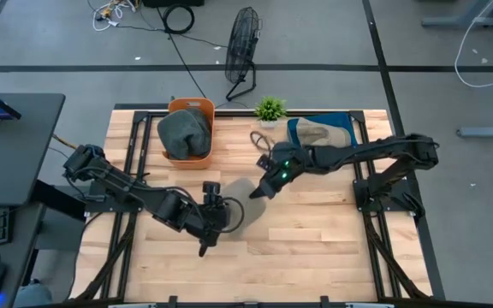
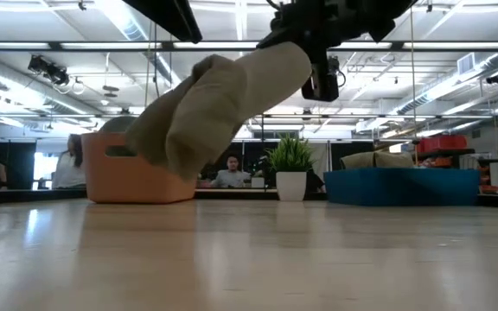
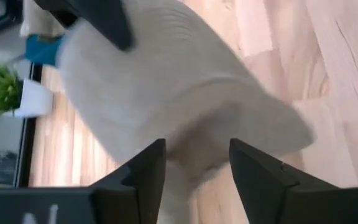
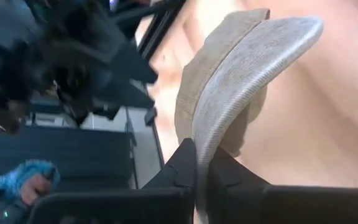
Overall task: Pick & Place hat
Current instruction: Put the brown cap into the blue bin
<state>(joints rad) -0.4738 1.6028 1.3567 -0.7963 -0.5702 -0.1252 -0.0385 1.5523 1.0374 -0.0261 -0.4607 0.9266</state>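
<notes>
The beige knitted hat (image 1: 246, 212) is off the table between the two arms; in the low view the hat (image 2: 206, 112) slopes down and away from my right gripper (image 2: 308, 53). My right gripper (image 1: 260, 192), reaching in from the table's right, is shut on the hat's upper end. My left gripper (image 1: 222, 218) comes from the table's left and is open. In the left wrist view its fingers (image 3: 146, 174) stand on either side of the hat's lower end (image 3: 188, 168). I cannot tell whether they touch it. My right gripper (image 4: 202, 163) pinches the hat's edge (image 4: 205, 140) between its two fingers, where two layers lie together. The fingers slant down from the table's right. The hat is lifted clear of the table and hangs slack below and to the left of the fingers.
An orange basket (image 1: 202, 147) holding a grey hat (image 1: 183, 133) stands at the far left of the table. A small potted plant (image 1: 270, 109) is at the far middle. A blue tray (image 1: 336, 120) with another beige hat (image 1: 323, 134) sits at the far right. Bare wood lies toward the near edge.
</notes>
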